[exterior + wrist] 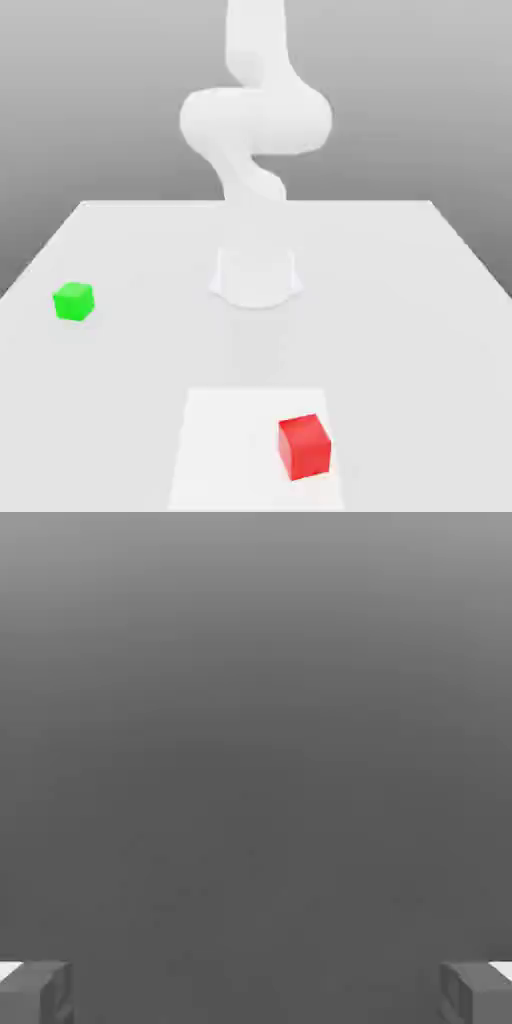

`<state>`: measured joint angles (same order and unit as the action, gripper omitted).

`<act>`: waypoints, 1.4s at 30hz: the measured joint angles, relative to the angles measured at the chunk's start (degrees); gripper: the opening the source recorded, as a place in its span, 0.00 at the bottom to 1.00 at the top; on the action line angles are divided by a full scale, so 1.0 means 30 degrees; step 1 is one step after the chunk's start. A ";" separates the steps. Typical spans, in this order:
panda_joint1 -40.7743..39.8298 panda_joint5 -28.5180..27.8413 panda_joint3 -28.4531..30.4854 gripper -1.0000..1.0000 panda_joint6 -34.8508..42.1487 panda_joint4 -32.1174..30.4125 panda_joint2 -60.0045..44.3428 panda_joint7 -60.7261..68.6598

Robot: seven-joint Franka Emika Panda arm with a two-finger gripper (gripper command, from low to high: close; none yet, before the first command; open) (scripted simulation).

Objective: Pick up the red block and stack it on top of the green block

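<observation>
A broad, flat, smooth white tabletop (420, 300) spreads across the exterior view, its far edge a straight line. On it, in the near middle of that view, lies a brighter white rectangular patch (225, 450), flush with the surface. Behind the far edge stands a plain grey backdrop (90, 100), darker low down and paler higher up. Between the jaws of the gripper (256, 994) and beyond them lies a featureless grey expanse (256, 762), darkest close to the jaws and paling away from them. Nothing lies in the gap between the jaws.
</observation>
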<state>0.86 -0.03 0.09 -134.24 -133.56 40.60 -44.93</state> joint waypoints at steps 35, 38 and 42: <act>0.1874 -0.0420 -0.0349 0.00 -1.0592 -0.4835 -1.9522 0.2493; 0.1764 -0.0330 -0.0480 0.00 -0.9199 -0.5082 -1.7883 0.2563; 0.1223 -0.0215 0.0061 0.00 -0.7562 -0.5571 -1.5748 0.2142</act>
<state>4.53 -0.67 0.27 -156.93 -150.27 -6.64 -38.51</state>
